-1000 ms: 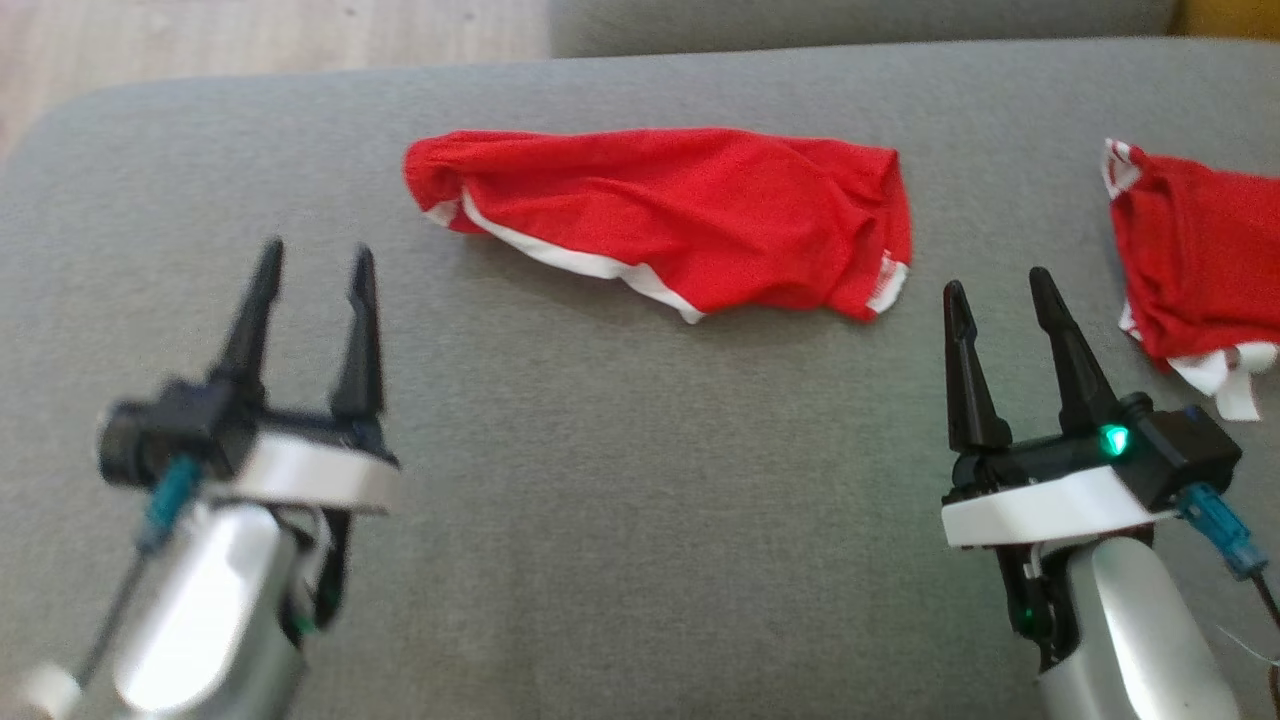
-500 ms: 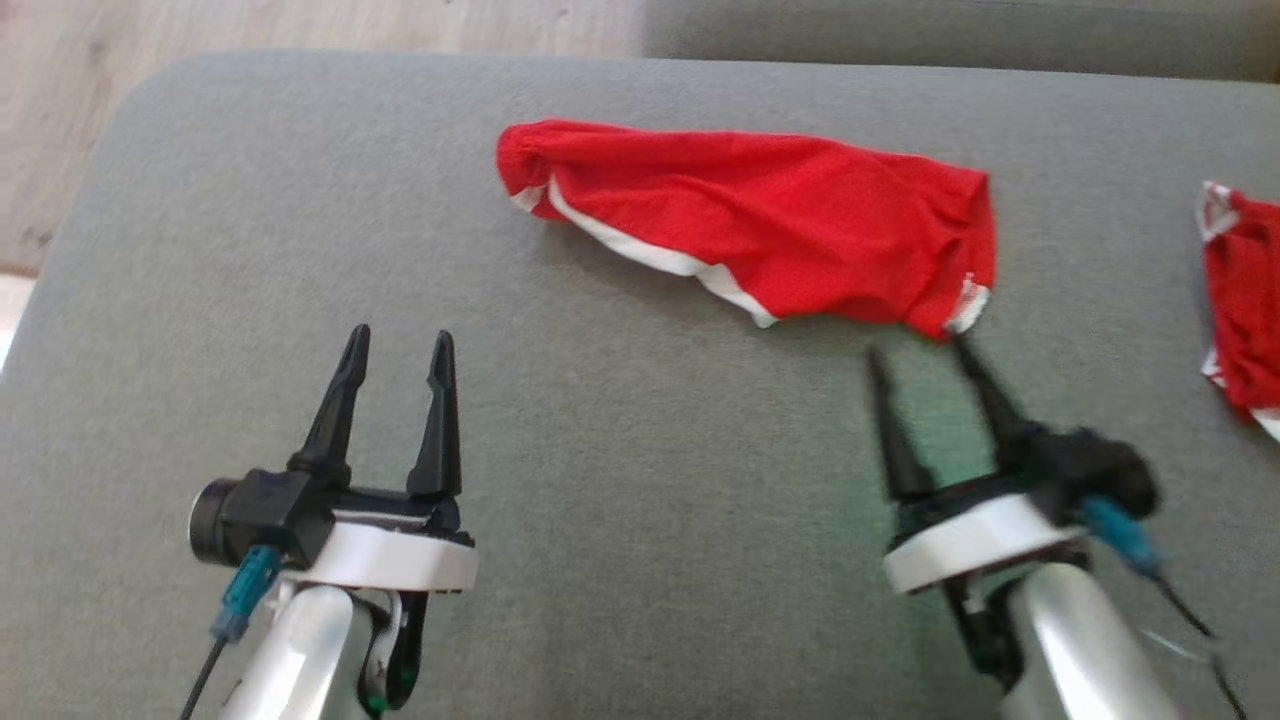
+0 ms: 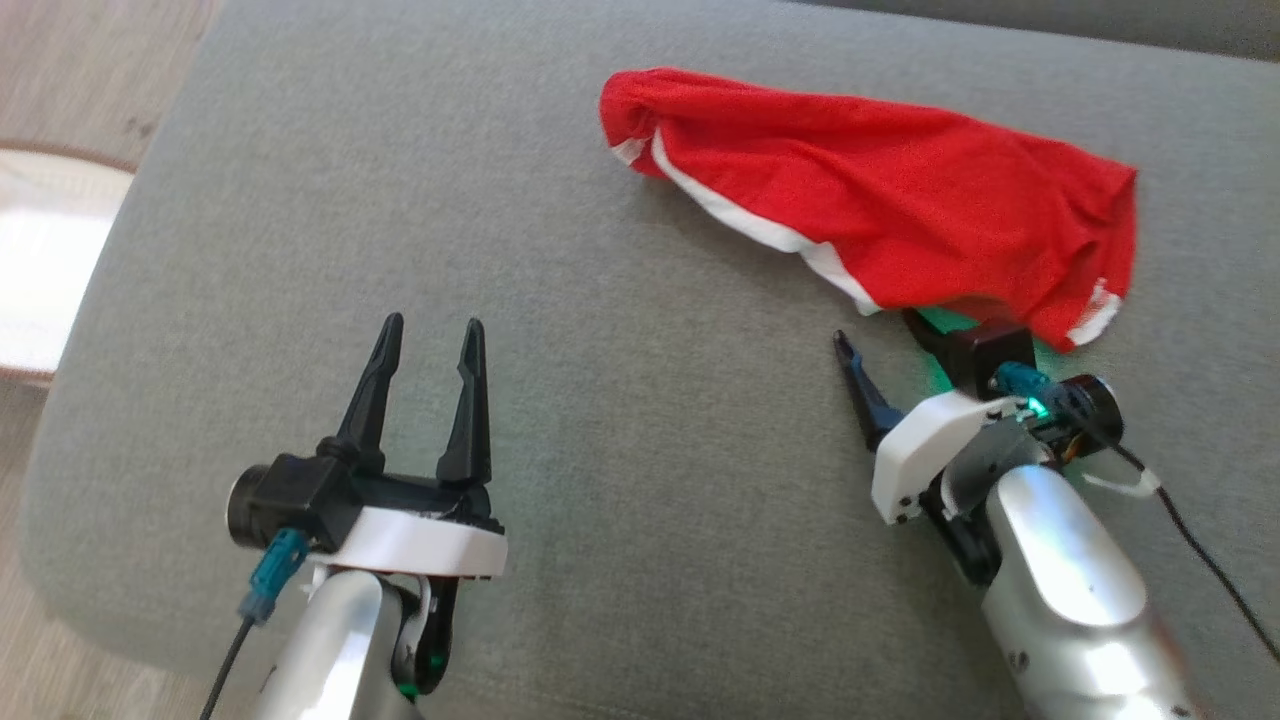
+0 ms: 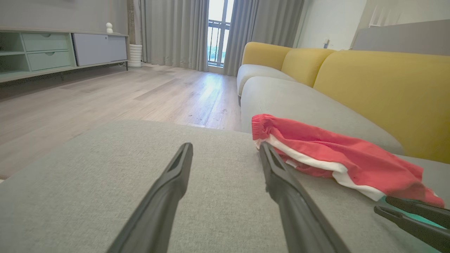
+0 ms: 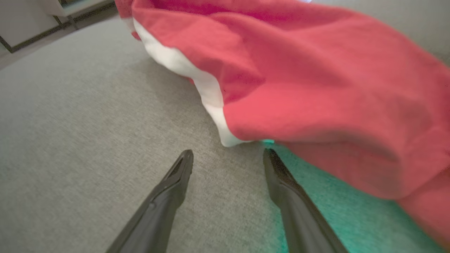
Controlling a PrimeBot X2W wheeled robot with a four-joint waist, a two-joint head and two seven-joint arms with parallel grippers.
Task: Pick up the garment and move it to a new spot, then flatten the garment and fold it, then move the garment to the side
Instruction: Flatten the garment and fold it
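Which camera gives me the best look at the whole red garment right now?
Head view: the garment lies whole in frame, seen from above. Left wrist view sees it low and side-on; right wrist view catches its near edge, blurred and cropped.

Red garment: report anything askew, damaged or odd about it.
The red garment lies crumpled and slanted on the grey cushion, wrinkled, its white trim curving unevenly. No tear or stain shows. The right claw stands open at its near edge.

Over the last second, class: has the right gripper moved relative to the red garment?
Yes. The right gripper has closed in on the red garment, from beside its near right corner to its near hem, jaws open.
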